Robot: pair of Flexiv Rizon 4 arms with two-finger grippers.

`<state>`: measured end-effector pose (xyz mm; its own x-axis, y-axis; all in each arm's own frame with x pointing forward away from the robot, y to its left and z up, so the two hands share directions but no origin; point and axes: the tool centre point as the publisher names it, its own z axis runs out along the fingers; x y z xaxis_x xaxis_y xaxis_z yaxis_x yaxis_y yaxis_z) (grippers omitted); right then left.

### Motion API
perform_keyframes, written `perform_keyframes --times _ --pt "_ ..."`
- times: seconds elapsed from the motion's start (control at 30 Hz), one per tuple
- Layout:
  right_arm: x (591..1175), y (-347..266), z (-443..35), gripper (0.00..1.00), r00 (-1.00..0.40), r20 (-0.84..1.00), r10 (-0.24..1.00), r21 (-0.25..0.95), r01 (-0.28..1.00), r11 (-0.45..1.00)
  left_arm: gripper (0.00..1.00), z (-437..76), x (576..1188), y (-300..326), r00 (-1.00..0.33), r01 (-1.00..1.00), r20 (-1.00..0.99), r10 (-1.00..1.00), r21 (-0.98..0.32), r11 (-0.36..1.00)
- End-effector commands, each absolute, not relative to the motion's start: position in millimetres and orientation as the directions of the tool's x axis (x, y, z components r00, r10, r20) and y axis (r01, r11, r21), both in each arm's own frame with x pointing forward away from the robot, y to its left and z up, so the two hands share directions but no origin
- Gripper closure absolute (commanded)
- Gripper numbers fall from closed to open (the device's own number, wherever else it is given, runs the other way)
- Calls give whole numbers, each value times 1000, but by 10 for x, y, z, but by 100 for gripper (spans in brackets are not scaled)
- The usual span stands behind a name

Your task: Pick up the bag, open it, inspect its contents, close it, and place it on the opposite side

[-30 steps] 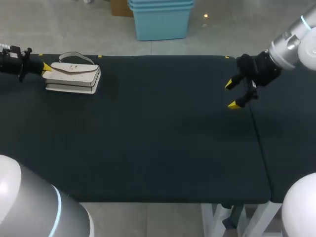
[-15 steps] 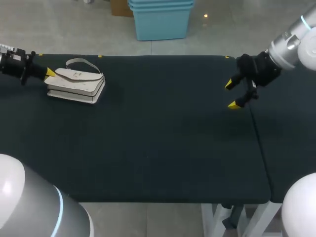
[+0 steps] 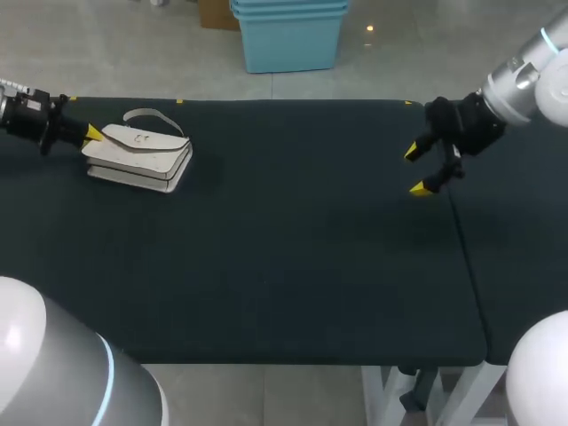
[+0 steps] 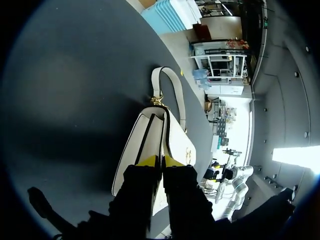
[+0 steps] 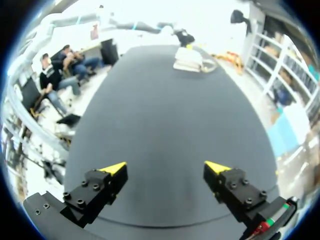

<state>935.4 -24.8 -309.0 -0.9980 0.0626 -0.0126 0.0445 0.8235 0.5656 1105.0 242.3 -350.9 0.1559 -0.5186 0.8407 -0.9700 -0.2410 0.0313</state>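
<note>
Head view, and the bag [image 3: 140,155] sits at the far left of the dark bench [image 3: 293,257], near its back edge, lying flat with the flap closed. It's a small cream handbag, boxy, with dark seams along its edges and a short strap [image 3: 149,116] looping up behind it. The left claw [image 3: 92,134] comes in from the left edge and is clamped on the bag's near end.

Over to the left wrist view: both yellow tips sit almost together, pinching the bag [image 4: 150,140] where flap meets body. Ahead of the fingers the strap [image 4: 172,95] arches off a gold-coloured fitting, and a small gold clasp [image 4: 189,154] shows on the flap.

Right side now: the right claw [image 3: 414,170] hangs over the bench's right part, well apart from the bag. In the right wrist view its fingers are spread wide, gripping nothing [image 5: 165,167], with the bag [image 5: 189,60] far off across the bench [image 5: 170,115].
</note>
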Motion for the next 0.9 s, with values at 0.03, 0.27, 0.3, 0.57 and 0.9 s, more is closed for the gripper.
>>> perform_keyframes --times 0.03,0.27,0.3,0.57,0.9 --pt "9354 -250 -3091 0 -998 -12 62 566 44 823 100 -3485 11054 2416 160 -973 858 -488 220 68" --pt "9354 -250 -3091 0 -998 -12 62 566 44 823 100 -3481 10706 2073 192 -981 856 -481 169 -91" --pt "9354 -250 -3091 0 -998 -12 62 566 44 823 100 -3486 10688 2051 207 -978 856 -474 171 -120" --pt "9354 -250 -3091 0 -998 -12 62 566 44 823 100 -3499 10515 1837 250 -949 833 -494 110 -295" --pt "9354 -250 -3091 0 -998 -12 62 566 44 823 100 -3409 10330 1481 250 -893 863 -438 30 -450"
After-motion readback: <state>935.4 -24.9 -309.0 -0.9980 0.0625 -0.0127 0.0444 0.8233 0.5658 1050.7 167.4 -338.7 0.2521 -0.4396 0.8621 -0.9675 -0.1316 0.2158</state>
